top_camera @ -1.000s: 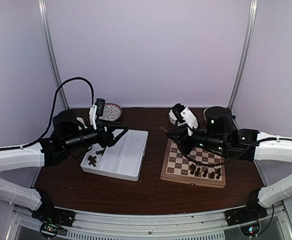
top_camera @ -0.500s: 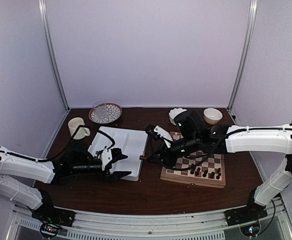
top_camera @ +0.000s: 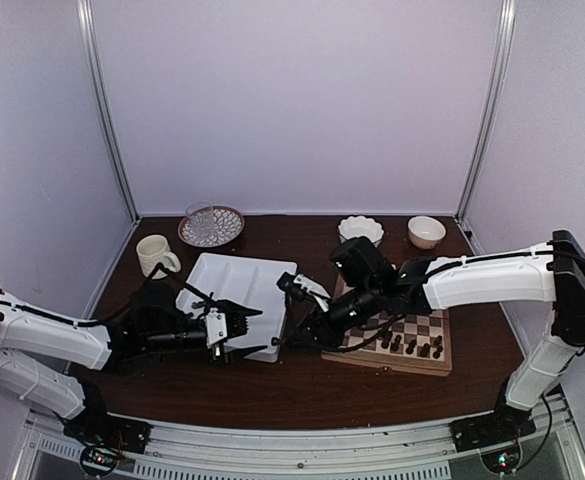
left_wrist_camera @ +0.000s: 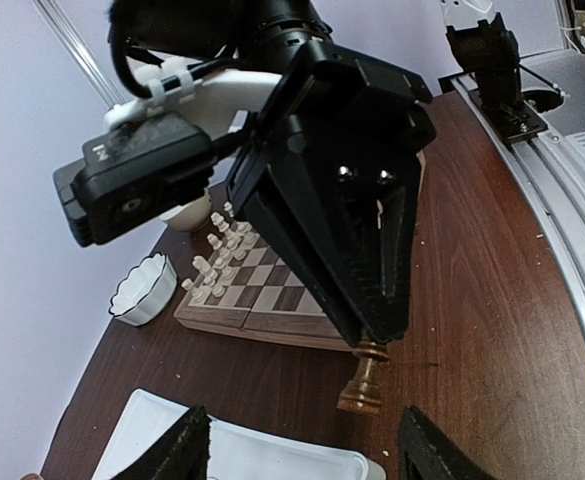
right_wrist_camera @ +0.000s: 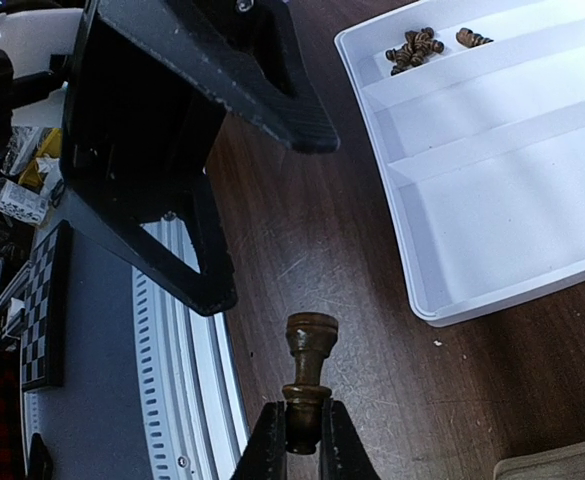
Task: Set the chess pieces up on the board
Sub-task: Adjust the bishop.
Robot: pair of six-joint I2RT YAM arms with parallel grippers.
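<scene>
Grippers meet low over the tabletop (top_camera: 302, 395), between its near edge and the tray's near right corner. Left gripper (top_camera: 244, 332) has its jaws well apart with nothing in them and points right over the near right part of the tray (top_camera: 247, 280). Right gripper (top_camera: 297, 335) faces it, pinched tight on a piece (right_wrist_camera: 307, 385) that it grips by the top, base hanging over bare wood just beside the tray corner. Whether the base touches the wood, can't tell. From the left wrist the piece (left_wrist_camera: 364, 385) sits dead ahead between the open fingers (left_wrist_camera: 187, 445).

Half a second ago the right gripper was higher and farther back with the forearm stretched flat; now it has come nearer and lower. Left gripper has barely shifted. A second ago both arms were folded up high over the tray and board; now both reach out low.

Dark pieces (right_wrist_camera: 412, 45) lie in a tray compartment. Board (top_camera: 432, 322) is right of the tray, at mid-depth toward the right edge, with dark pieces (top_camera: 410, 345) along its near rows and pale pieces (left_wrist_camera: 222, 250) along its far side.

Far edge: mug (top_camera: 155, 253), plate (top_camera: 210, 225) with a glass, two bowls (top_camera: 360, 229).
</scene>
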